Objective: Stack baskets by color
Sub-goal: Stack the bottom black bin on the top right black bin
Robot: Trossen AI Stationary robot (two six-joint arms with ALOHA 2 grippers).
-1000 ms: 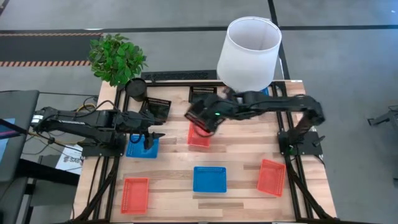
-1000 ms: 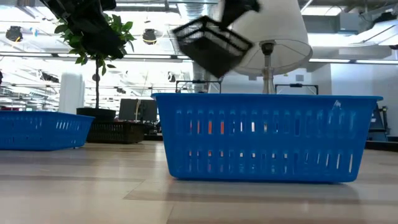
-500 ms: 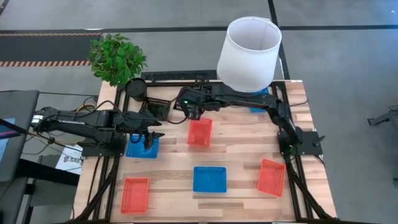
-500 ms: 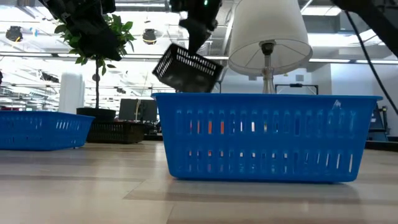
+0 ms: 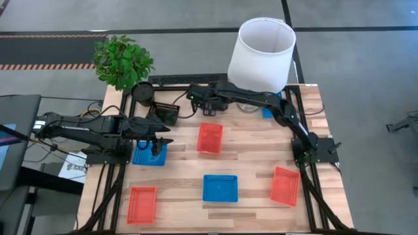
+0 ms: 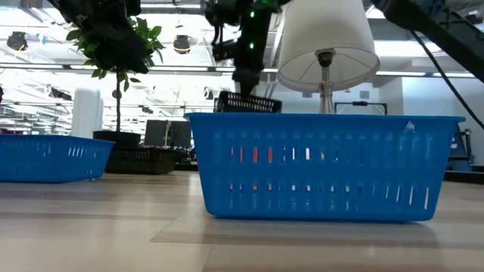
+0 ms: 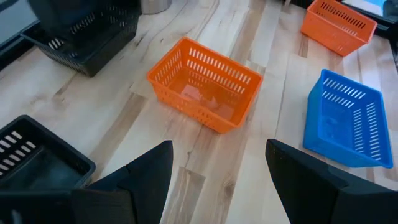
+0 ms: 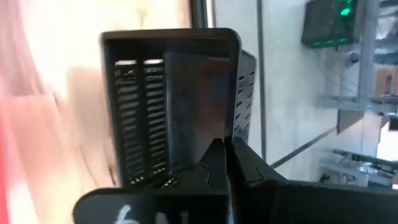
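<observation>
We have the right claw (image 5: 204, 103) pinched tight on the rim of a black basket (image 8: 177, 102), carrying it in the air at the far side of the surface (image 5: 248, 143), and we judge the reason is plain: a second black basket (image 5: 166, 113) sits on the wood right below the claw, so this one is meant to nest into it. The grip on one wall lets the basket hang below the claw with its open side free, which should make dropping it into its partner easier. Our left claw (image 5: 155, 145) waits partly open and holds nothing, hovering over a blue basket (image 5: 149, 155); we take it to be parked there so the right arm has room. A red-orange basket (image 5: 210, 138) lies just in front of the carrying claw, and the other blue basket (image 5: 219, 188) and two more red-orange baskets (image 5: 142, 203) (image 5: 285, 185) rest well apart nearer the front edge, not yet stacked. A further blue one is mostly hidden under the lamp shade (image 5: 262, 47).
</observation>
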